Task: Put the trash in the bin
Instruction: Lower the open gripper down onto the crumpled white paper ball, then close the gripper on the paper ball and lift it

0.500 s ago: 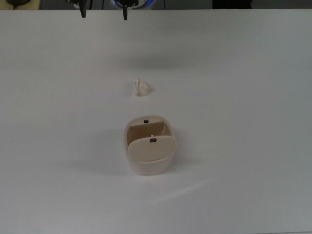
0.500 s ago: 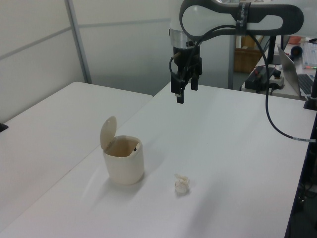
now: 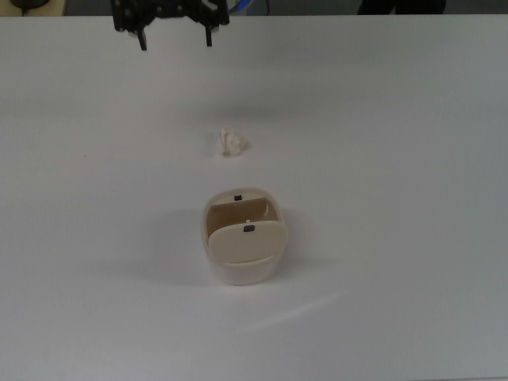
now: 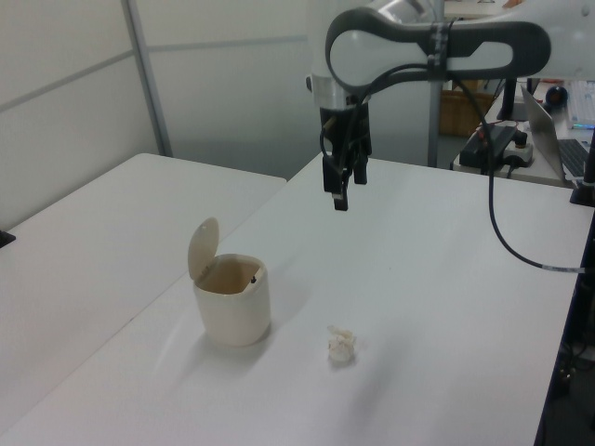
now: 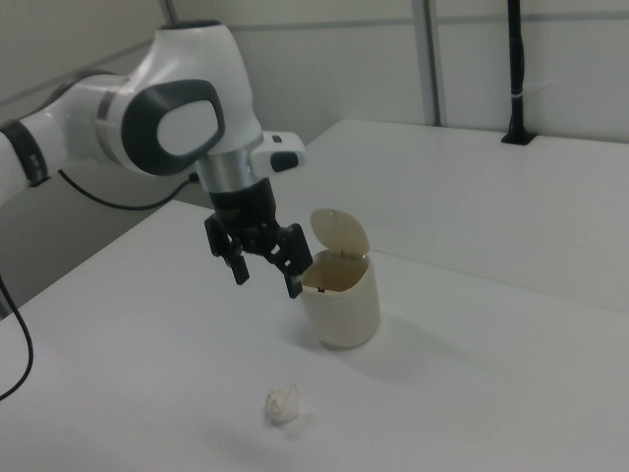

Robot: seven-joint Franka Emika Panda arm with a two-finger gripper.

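The trash [image 3: 231, 142] is a small crumpled off-white wad lying on the white table; it also shows as the trash [image 4: 341, 346] and the trash [image 5: 283, 404]. The bin [image 3: 244, 236] is cream-beige with its flap lid tipped up, standing below the wad in the top view, also seen as the bin [image 4: 231, 295] and the bin [image 5: 341, 292]. My gripper [image 3: 175, 40] hangs open and empty above the table, up and to the left of the wad in the top view. It appears again as my gripper [image 4: 341, 193] and my gripper [image 5: 266, 278], high above the surface.
The white table [image 3: 381, 159] fills the top view. A second white table [image 4: 84, 242] adjoins it on the left view's left. A laptop and cables [image 4: 558, 139] sit at the left view's far right, with a black post [image 5: 514, 69] in the right view's background.
The gripper has come further into the top view from its top edge, toward the wad, and has dropped slightly in the left view. Bin and wad have not moved.
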